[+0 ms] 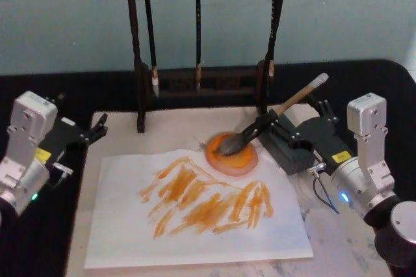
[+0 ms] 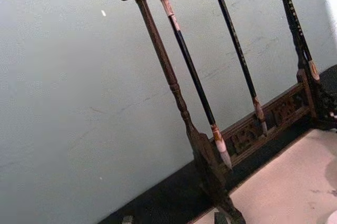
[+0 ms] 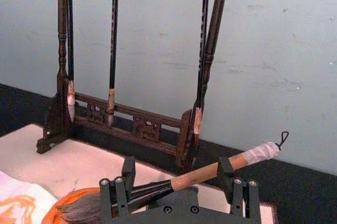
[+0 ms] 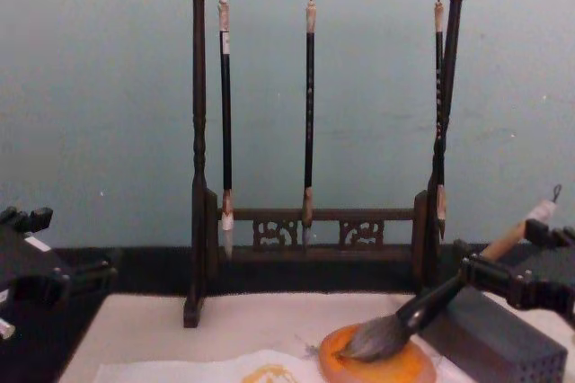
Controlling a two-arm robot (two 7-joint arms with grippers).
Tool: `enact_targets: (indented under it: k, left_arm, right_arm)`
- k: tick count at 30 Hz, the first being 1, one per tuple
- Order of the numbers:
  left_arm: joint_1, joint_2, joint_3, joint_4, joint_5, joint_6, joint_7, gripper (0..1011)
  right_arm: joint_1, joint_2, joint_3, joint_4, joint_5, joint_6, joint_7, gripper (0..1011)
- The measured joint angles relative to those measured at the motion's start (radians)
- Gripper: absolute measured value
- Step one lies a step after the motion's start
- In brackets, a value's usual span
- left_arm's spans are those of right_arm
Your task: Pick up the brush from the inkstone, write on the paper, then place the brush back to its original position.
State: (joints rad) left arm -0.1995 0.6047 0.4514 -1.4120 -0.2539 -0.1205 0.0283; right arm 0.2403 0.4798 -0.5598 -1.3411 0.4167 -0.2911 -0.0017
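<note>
- black table (image 1: 39, 85) carries a beige mat (image 1: 351, 251)
- on mat: paper (image 1: 195, 238), inkstone (image 1: 232, 154), grey block (image 4: 490, 342), brush rack (image 4: 310, 221)
- rack's feet stand on the mat's far edge

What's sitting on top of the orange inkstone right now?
The bristle head of the brush rests on the inkstone, its handle between the open right gripper fingers. The disc's surface under the bristles is covered.
</note>
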Motion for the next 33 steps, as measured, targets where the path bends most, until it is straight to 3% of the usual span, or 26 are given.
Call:
enact_targets:
  k: [33]
  left_arm:
    - [0.000, 0.000, 0.000, 0.000, 0.000, 0.000, 0.000, 1001]
  right_arm:
    - [0.000, 0.000, 0.000, 0.000, 0.000, 0.000, 0.000, 1000]
